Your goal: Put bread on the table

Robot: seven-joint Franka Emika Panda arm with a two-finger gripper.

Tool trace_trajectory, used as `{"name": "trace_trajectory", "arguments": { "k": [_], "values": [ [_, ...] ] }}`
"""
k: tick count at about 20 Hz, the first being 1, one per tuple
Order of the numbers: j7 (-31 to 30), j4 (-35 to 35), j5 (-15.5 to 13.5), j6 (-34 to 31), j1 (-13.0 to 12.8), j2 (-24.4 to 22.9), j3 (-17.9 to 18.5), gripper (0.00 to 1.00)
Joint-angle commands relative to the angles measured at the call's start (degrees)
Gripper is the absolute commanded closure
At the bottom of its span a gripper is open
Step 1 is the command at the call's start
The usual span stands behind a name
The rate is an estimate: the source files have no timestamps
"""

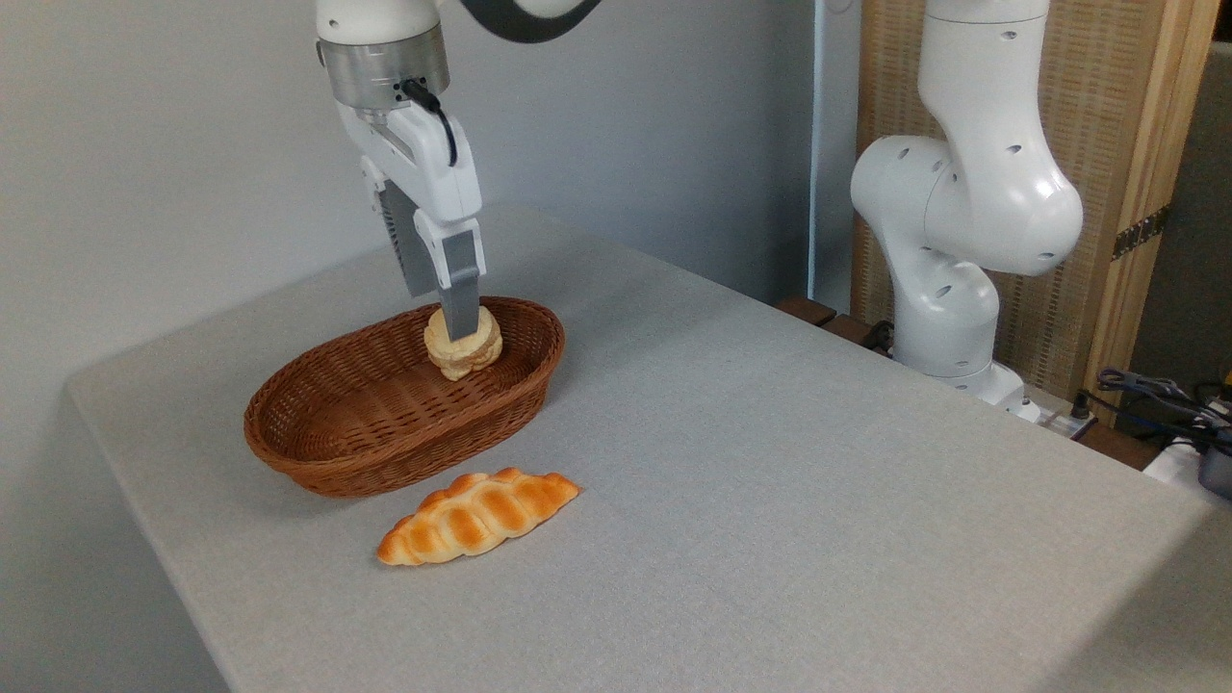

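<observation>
A white robot arm reached down from the top of the picture, its pincer (462,322) pointing almost straight down with a slight lean, open above the bread (463,348), a small round knotted bun, with its two grey fingers (460,289) apart. The bun sat inside the wicker basket (385,438), toward the basket's far right end; whether it hung just above the basket floor or rested on it could not be told. The risks, as a judgement: if the fingers gripped only the bun's upper half, a soft bun could squash, twist or slip free while being raised, dropping back into the basket. The basket's far rim stood close behind the bun, so a sideways move made too low could catch the rim and drag or tip the basket. A long braided loaf (478,515) lay on the grey table (770,462) just in front of the basket, so setting the bun down there could knock it; the bare table to the right of the basket looked the safer spot. The arm's base stood well to the right of the basket, at the table's far edge
</observation>
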Motion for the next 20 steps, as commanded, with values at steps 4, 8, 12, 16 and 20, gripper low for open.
{"name": "trace_trajectory", "arguments": {
  "k": [4, 8, 12, 16, 20],
  "values": [
    [-0.12, -5.78, -1.87, 6.14, 0.38, -1.28, -12.43, 0.0],
    [-0.2, -11.56, -2.22, 14.91, 0.12, -0.49, -15.69, 0.0],
    [-0.12, -15.97, -2.05, 21.17, 0.03, 1.17, -16.13, 0.0],
    [-0.03, -16.15, -1.43, 22.23, 0.03, 3.47, -17.19, 0.01],
    [0.06, -16.07, 0.15, 22.23, 0.38, 3.64, -17.1, 0.54]
  ]
}}
